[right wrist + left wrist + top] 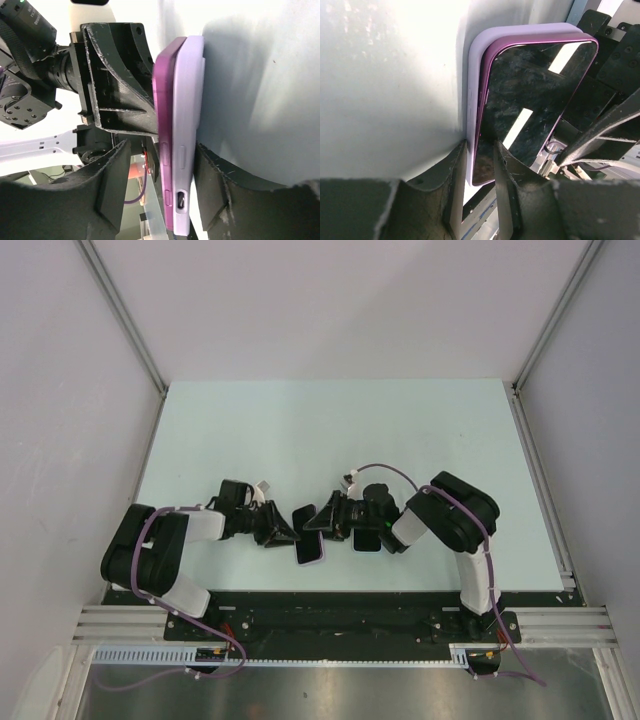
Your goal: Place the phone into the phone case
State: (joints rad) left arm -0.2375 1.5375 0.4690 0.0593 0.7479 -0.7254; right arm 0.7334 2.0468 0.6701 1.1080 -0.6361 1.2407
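A phone (535, 105) with a dark screen and magenta edge lies against a lilac phone case (475, 90), its edge standing proud of the case rim. Both are held roughly flat above the table near its front (310, 548). My left gripper (479, 165) is shut on one corner, one finger on the case back and one on the screen. In the right wrist view the phone (167, 125) and case (190, 125) are between my right gripper's (162, 150) open fingers. One finger (212, 180) touches the case. The other (112, 180) stands apart from the phone.
The pale green table (300, 430) stretches behind the two arms, with white walls on three sides. The two grippers (283, 530) (328, 520) meet close together near the front edge. A black rail (340, 615) runs along the table's near side.
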